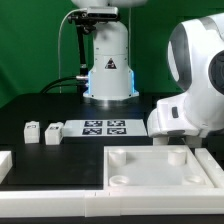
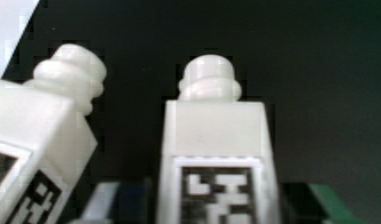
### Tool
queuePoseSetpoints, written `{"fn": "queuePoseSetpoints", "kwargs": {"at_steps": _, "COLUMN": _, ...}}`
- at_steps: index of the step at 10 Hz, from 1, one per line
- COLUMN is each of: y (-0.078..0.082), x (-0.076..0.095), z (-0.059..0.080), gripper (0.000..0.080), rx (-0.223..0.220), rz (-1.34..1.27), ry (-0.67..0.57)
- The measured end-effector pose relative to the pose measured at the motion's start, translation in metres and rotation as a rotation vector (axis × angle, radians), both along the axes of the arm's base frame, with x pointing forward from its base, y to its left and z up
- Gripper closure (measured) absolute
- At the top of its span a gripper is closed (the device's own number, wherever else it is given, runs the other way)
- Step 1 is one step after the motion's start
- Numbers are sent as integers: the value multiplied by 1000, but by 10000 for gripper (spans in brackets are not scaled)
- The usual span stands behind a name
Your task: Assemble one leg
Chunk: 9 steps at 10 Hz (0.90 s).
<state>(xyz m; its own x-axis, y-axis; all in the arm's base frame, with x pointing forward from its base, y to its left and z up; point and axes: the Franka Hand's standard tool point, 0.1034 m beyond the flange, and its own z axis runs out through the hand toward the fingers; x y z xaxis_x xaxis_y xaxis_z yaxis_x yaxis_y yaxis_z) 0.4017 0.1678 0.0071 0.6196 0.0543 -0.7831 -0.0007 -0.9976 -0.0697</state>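
In the wrist view a white leg (image 2: 217,140) lies with its ribbed tip pointing away and its black-and-white tag facing the camera. My gripper (image 2: 217,206) straddles it, open, with a dark gap between the leg and each of the fingers (image 2: 112,200). A second leg (image 2: 36,120) lies close beside the first and is tilted a little. In the exterior view two more legs (image 1: 30,129) (image 1: 53,131) sit at the left. There the arm's bulky white links (image 1: 195,85) hide the gripper and the two legs near it.
The large white tabletop (image 1: 160,170) with round corner holes lies at the front. The marker board (image 1: 105,127) lies mid-table in front of the robot base (image 1: 108,70). Another white part (image 1: 4,162) shows at the exterior view's left edge.
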Motion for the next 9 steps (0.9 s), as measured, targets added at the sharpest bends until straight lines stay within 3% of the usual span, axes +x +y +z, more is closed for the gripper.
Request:
{"fn": "queuePoseSetpoints", "kwargs": {"at_steps": 1, "y": 0, "x": 0, "z": 0, "gripper": 513, "rx": 0, "rz": 0, "ry": 0}}
{"fn": "queuePoseSetpoints", "kwargs": {"at_steps": 7, "y": 0, "x": 0, "z": 1, "gripper": 512, "rx": 0, "rz": 0, "ry": 0}}
{"fn": "queuePoseSetpoints", "kwargs": {"at_steps": 9, "y": -4, "x": 3, "z": 26, "gripper": 512, "rx": -1, "rz": 4, "ry": 24}}
